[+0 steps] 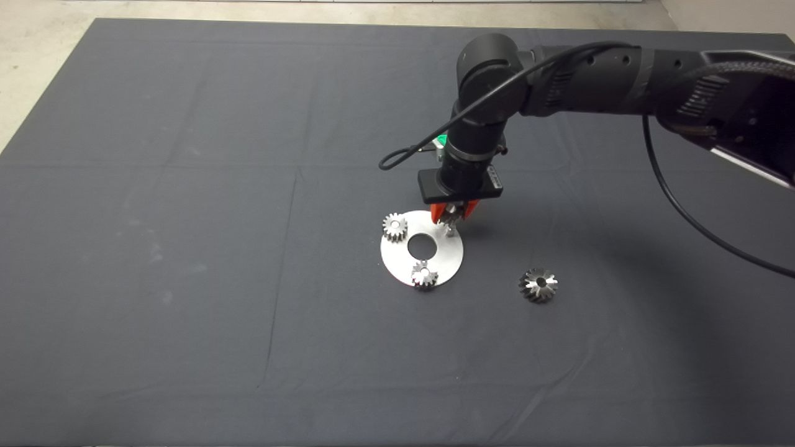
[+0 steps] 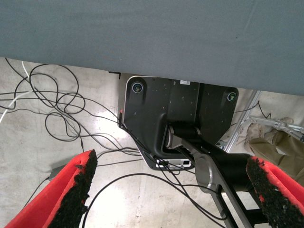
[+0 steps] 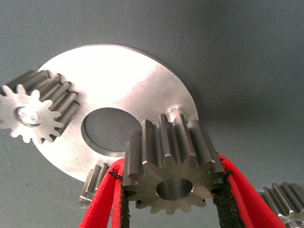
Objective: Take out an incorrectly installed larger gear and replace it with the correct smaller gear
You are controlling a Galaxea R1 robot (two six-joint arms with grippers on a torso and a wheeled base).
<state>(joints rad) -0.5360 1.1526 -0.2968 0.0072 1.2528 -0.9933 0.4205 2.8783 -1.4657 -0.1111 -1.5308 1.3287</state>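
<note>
My right gripper [image 1: 454, 217] is shut on the smaller gear [image 3: 173, 166], a steel gear with a round centre hole, held between the red fingers [image 3: 102, 199]. It hangs just above the bare peg [image 3: 178, 110] on the far right part of the round silver plate [image 1: 448, 251]. The larger gear [image 1: 538, 285], dark with coarse shiny teeth, lies on the mat to the right of the plate, apart from it; its edge also shows in the right wrist view [image 3: 285, 203]. My left gripper [image 2: 166, 190] is open and parked off the mat.
Two bright silver small gears sit on the plate, one at its left [image 1: 394, 226] and one at its near edge [image 1: 424, 274]. The plate has a centre hole [image 1: 422, 246]. The left wrist view shows the floor, cables and the robot's base [image 2: 175, 114].
</note>
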